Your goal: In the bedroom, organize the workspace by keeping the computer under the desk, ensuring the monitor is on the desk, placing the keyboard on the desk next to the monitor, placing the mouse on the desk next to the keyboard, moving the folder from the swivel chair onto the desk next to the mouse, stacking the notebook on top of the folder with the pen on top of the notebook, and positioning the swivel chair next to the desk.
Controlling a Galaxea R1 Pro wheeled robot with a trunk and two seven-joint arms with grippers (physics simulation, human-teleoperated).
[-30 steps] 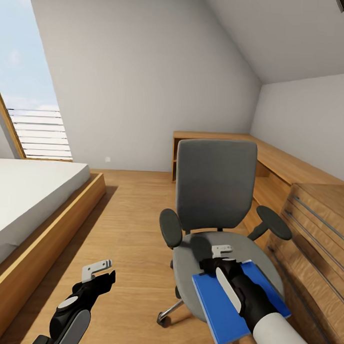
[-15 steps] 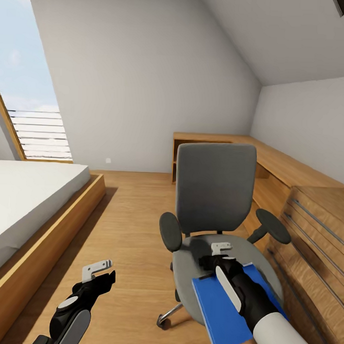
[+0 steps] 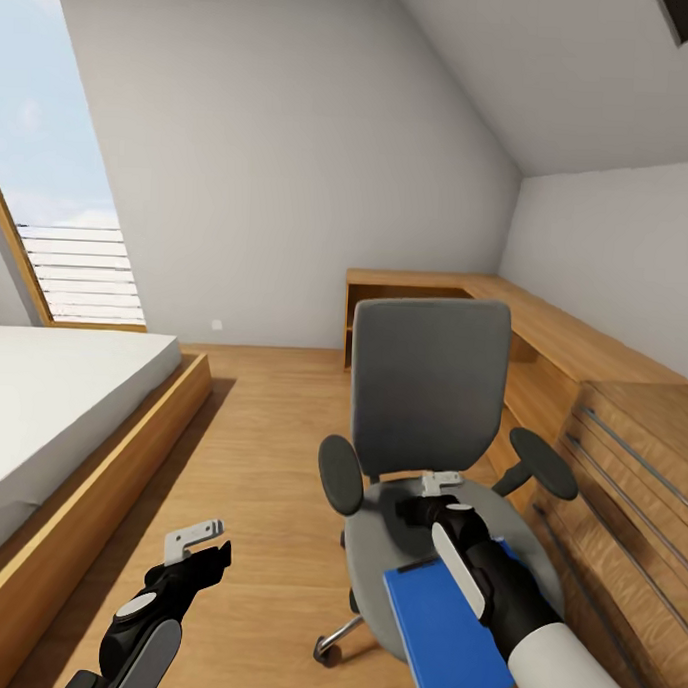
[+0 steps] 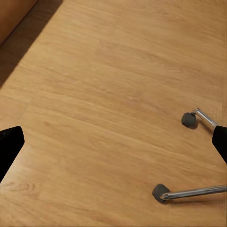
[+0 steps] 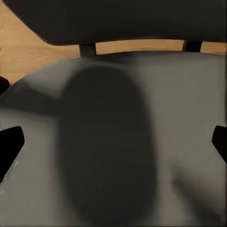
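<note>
One swivel chair (image 3: 427, 388) bears one folder (image 3: 444, 629); two tools spread wide.

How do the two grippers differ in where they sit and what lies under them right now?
The right gripper is stretched out over the swivel chair seat, its arm crossing above the folder; the left gripper hangs off to the side over bare floor. The right wrist view looks onto grey seat cushion, the left onto chair casters. Both are open and hold nothing.

The wood floor (image 3: 259, 450) carries the swivel chair (image 3: 429, 388) on its casters. On the chair seat lies the blue folder (image 3: 439, 633).
</note>
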